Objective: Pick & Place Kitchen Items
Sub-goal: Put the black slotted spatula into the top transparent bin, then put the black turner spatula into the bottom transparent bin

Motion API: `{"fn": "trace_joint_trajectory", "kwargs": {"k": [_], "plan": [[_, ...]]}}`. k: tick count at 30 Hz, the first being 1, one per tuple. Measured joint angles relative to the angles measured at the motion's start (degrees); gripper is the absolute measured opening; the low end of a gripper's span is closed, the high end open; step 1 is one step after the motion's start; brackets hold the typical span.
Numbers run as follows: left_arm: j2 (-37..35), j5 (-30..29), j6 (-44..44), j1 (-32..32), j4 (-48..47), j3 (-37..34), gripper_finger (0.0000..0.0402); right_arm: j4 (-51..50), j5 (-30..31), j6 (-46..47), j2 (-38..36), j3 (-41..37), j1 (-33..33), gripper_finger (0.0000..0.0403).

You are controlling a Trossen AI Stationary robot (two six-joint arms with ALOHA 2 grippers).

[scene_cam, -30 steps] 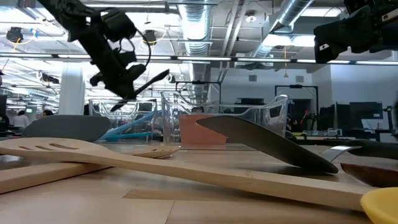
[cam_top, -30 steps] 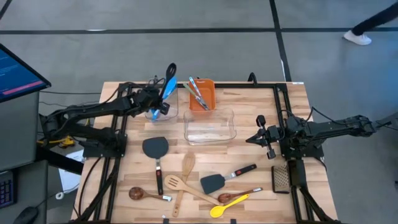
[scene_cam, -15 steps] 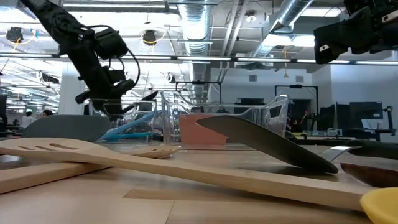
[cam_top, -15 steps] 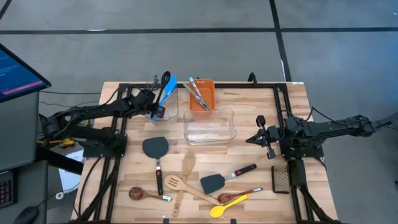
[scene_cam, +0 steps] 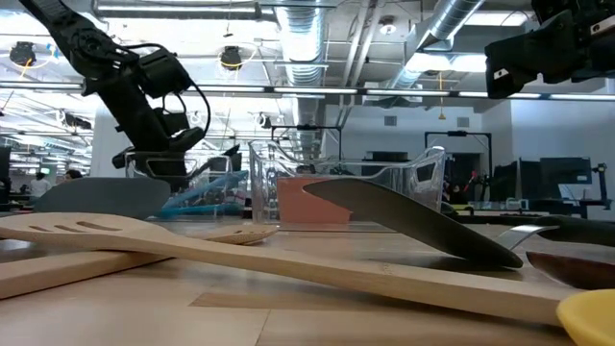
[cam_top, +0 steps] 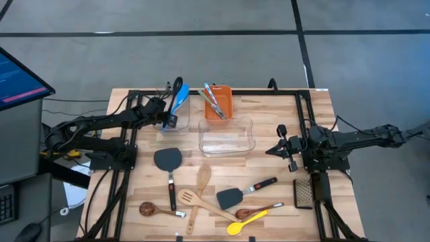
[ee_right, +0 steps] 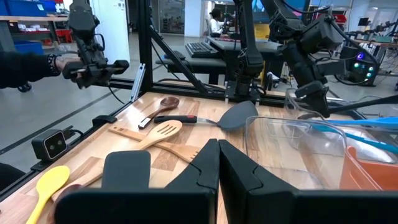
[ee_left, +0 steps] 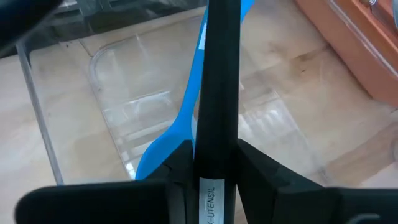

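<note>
Two matte-black jointed arms (cam_top: 101, 122), thin blk cables.

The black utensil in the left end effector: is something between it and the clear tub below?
Nothing visible blocks it. The left end effector holds the black utensil over the clear tub, where only a blue spatula already lies.

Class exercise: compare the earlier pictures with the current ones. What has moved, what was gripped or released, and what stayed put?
The left gripper has lowered the black utensil into the clear tub beside the blue utensil, fingers still around its handle. The right gripper, shut and empty, the utensils lying on the table and the orange bin stayed put.
</note>
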Motion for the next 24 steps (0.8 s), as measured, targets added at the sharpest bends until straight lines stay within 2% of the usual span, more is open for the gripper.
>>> {"fn": "trace_joint_trajectory", "kwargs": {"k": [11,18,24], "plan": [[0.1,0.7,1.5,0.0,0.5,-0.1,0.0128,-0.1,0.0,0.0,0.0,0.0,0.0,0.0],[-0.8,1.3,1.3,0.0,1.7,-0.3,0.0124,-0.1,0.0,0.0,0.0,0.0,0.0,0.0],[-5.7,1.3,1.3,0.0,2.4,-0.3,0.0116,-0.1,0.0,0.0,0.0,0.0,0.0,0.0]]}}
